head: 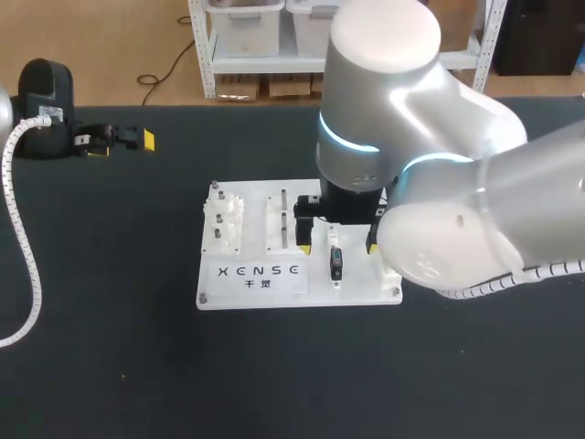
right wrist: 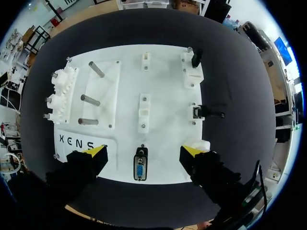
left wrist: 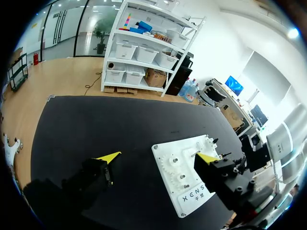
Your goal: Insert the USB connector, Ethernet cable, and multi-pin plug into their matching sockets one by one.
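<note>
Board [head: 265,293] partly hidden in the head view: right arm [head: 439,165] covers its right side and far-right corner. Lettering [right wrist: 76,142] printed at the near-left corner, left unread. Multi-pin plug [right wrist: 140,167], dark with a blue face, lies at the board's near edge; whether it is seated, cannot tell. Right gripper [right wrist: 142,152] above it, fingers spread wide to either side, touching nothing. Two small black connectors [right wrist: 197,112] along the right edge; which is USB, which Ethernet, unclear. Gears [right wrist: 60,93] along the left edge, three pegs [right wrist: 88,99] beside them. Left gripper [head: 119,139] near the table's far-left corner, fingers apart, holding nothing.
</note>
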Tool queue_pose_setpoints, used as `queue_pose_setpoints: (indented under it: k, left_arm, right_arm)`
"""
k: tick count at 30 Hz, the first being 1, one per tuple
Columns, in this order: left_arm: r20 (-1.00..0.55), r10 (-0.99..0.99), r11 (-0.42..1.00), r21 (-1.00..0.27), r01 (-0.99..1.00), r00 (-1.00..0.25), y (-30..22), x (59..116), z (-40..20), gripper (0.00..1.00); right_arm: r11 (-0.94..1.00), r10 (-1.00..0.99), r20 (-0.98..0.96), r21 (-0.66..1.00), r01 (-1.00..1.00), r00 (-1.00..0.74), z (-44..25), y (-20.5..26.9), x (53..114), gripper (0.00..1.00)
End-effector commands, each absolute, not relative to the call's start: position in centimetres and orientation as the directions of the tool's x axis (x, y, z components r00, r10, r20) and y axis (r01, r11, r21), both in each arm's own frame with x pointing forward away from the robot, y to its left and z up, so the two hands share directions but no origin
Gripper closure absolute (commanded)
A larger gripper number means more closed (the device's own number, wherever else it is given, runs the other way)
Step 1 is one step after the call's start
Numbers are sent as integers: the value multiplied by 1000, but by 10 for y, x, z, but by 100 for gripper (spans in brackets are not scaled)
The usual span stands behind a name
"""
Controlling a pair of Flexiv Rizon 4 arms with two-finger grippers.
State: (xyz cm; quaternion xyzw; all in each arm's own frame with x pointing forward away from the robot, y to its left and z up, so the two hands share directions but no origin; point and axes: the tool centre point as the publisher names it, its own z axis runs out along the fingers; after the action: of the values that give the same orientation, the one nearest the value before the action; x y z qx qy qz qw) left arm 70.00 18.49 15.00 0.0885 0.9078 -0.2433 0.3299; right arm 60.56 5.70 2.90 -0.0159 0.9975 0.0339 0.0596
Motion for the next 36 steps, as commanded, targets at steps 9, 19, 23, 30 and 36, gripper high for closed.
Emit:
queue_pose_setpoints:
  k: [9,19,23,30,36]
  left_arm:
    - [-642,0,866,-383,321,-767,185,700,150,0]
    - [-642,0,866,-383,321,-767,185,700,150,0]
    - [-642,0,866,-383,321,-767,185,700,150,0]
    - [-642,0,866,-383,321,-767,185,700,150,0]
    - [-642,0,866,-383,321,-767,185,700,150,0]
  right_arm:
    - [997,-27,-125,67,-35,-992,29,56,604,0]
    - [999,5,-109,43,1,-994,24,56,602,0]
    - [999,10,-100,44,5,-995,25,55,601,0]
    - [999,13,-113,-34,17,-994,26,60,599,0]
    - [996,62,-108,-56,69,-992,25,58,596,0]
